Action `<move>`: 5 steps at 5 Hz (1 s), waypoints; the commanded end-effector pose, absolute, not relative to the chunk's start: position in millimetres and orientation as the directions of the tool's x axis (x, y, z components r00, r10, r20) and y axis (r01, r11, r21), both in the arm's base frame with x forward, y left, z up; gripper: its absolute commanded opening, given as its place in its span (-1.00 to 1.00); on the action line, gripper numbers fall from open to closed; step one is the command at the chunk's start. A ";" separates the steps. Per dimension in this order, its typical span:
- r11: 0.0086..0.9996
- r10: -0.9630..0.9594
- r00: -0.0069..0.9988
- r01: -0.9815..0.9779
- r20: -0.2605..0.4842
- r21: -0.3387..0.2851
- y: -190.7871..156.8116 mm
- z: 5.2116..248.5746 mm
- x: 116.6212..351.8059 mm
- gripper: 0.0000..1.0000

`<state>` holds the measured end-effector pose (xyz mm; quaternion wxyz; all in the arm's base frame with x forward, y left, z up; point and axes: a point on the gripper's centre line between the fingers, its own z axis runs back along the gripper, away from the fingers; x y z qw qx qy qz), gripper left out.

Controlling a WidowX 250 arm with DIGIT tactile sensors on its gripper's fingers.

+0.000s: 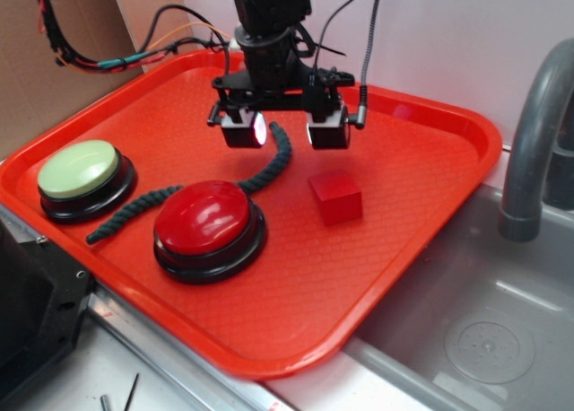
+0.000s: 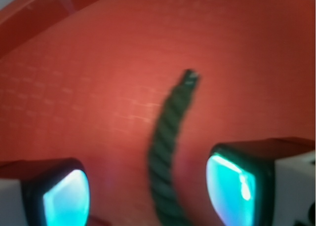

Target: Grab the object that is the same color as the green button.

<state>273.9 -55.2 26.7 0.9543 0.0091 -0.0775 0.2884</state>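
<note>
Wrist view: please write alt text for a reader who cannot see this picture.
A dark green twisted rope lies on a red tray, running up between the two open fingers of the gripper to its frayed end. One finger pad glows cyan at lower left, the other at lower right. The picture is slightly blurred.

Wrist view blurred; rope runs off bottom edge. My fingers cropped there. Red button hides rope's middle.

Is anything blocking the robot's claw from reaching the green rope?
Nothing visible does. The open gripper hangs above the green rope, which runs between its fingers in the wrist view. The red button and red cube sit off to the sides.
</note>
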 end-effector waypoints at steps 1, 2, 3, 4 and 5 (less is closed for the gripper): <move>0.818 0.575 0.805 -0.570 0.147 -0.078 -42.5 14.7 280.9 1.00; 0.805 0.593 0.790 -0.587 0.154 -0.089 -40.5 10.9 280.7 -1.00; 0.804 0.594 0.789 -0.588 0.155 -0.090 -38.0 9.8 280.8 -1.00; 0.812 0.583 0.798 -0.576 0.153 -0.092 -37.8 11.8 280.8 -1.00; 0.856 0.517 0.840 -0.512 0.166 -0.070 -38.2 29.7 282.8 -1.00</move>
